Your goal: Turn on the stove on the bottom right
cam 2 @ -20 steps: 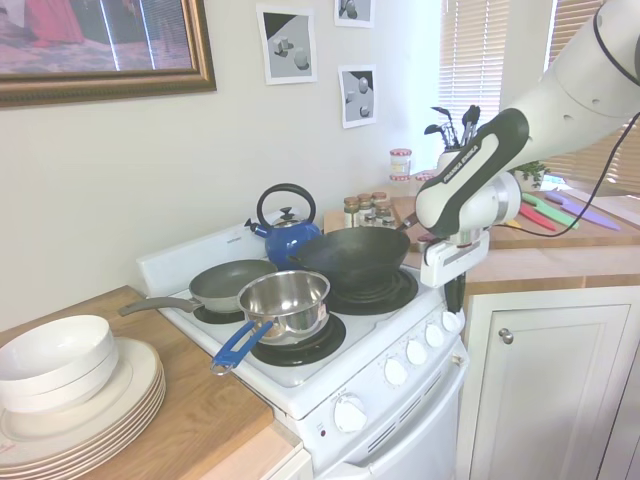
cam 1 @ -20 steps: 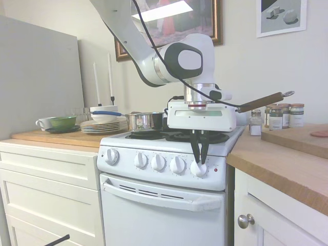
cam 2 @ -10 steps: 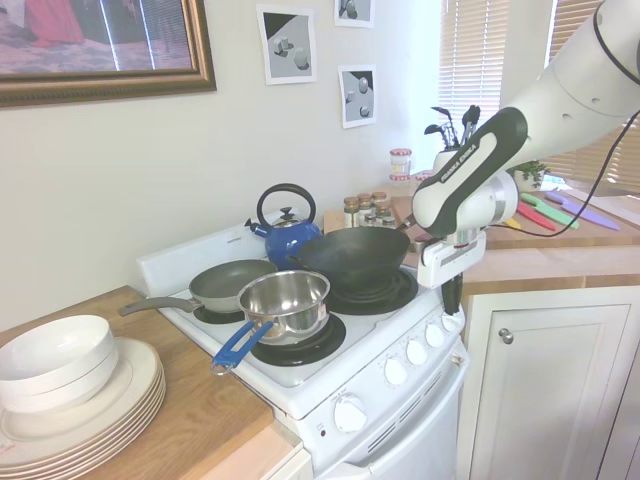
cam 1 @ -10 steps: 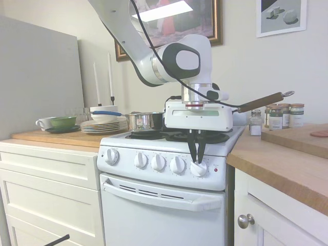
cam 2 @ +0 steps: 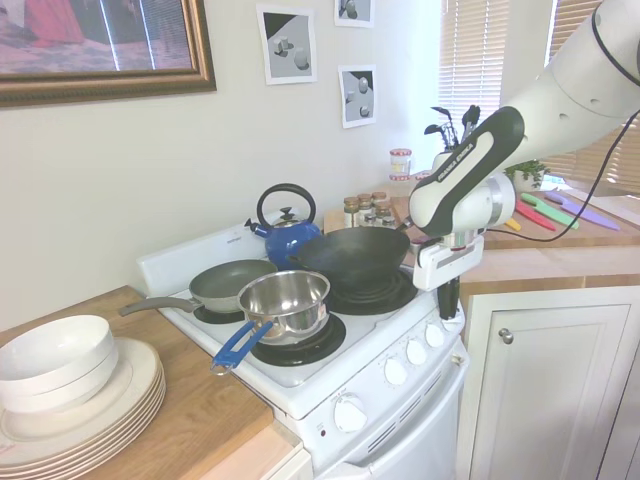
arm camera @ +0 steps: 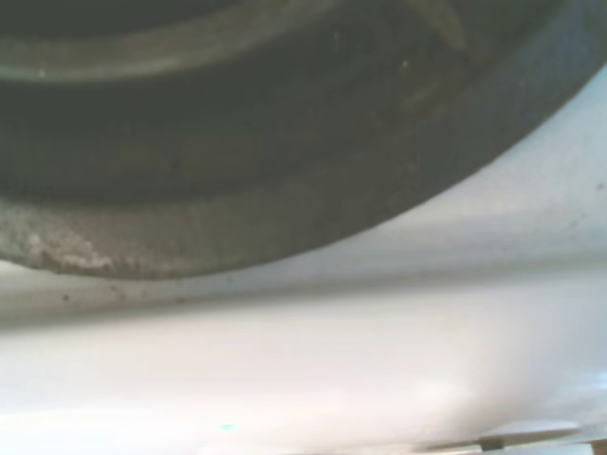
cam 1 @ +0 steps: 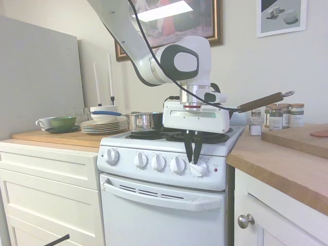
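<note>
Gripping the rightmost knob (cam 1: 198, 168) is where things stand: the gripper (cam 1: 192, 154) comes straight down from above the stove's (cam 1: 164, 205) front panel, and its two dark fingers (cam 1: 188, 147) are nearly together, pinched on the top of that knob, with the red light (cam 1: 215, 169) just to its right. The stove sits between the white drawers (cam 1: 48, 195) on the left and the wooden counter (cam 1: 287, 164) on the right, with a steel pot (cam 2: 285, 300), a frying pan (cam 2: 225, 283), a wok (cam 2: 350, 255) and a blue kettle (cam 2: 285, 232) on the burners. What could go wrong, I'd guess: the fingers only catch the upper part of a round, smooth knob, so they could slip around it instead of turning it. These knobs often need a push in before they rotate, and without that the wrist may just twist off. The wok handle (cam 1: 260, 101) sticks out right beside the wrist, so a big rotation could bump it. The wrist view is just a blurry dark burner rim (arm camera: 285, 142) over white enamel, no help there. Compared with a second ago, the gripper body has shifted a bit left and the fingers now lean, tips staying on the knob, so it looks like the turn has begun, though I can't tell whether the knob itself has rotated.
</note>
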Tool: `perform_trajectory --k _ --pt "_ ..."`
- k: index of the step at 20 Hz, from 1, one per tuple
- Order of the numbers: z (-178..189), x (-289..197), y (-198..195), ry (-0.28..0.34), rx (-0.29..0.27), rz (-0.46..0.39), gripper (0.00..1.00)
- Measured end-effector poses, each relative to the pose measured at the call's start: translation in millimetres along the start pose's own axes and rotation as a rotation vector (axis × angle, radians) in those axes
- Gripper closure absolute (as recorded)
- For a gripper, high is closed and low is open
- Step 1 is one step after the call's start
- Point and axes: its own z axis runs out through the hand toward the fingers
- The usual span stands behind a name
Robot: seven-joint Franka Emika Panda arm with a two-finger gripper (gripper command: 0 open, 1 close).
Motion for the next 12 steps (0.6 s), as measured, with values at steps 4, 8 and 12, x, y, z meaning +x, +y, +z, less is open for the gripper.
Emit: perform_trajectory --k 4,8,12 --pt "0.0 0.6 1.3 -0.004 0.009 0.005 1.00" --pt "0.8 0.8 3.0 -0.010 0.019 0.006 1.00" --pt "8.0 -1.5 5.2 -0.027 0.030 0.007 1.00"
